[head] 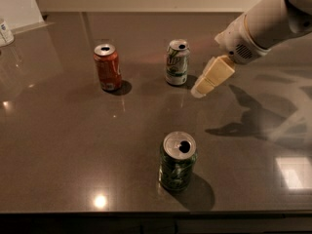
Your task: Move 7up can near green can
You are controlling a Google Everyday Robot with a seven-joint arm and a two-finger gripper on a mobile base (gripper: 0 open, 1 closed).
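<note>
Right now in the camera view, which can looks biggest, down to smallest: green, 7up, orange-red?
1. green can, but it stands nearest the camera.
2. 7up can and orange-red can: alike, unranked.
The gripper hovers right of the 7up can.

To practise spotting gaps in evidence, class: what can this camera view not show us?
- Arm: cut off by the top and right edges; its base is out of view.
- White thing: cut by the left edge; unidentifiable.
- Gripper, just right of the 7up can: its height above the table is unclear from one view.
- Green can: far side hidden by itself.
</note>
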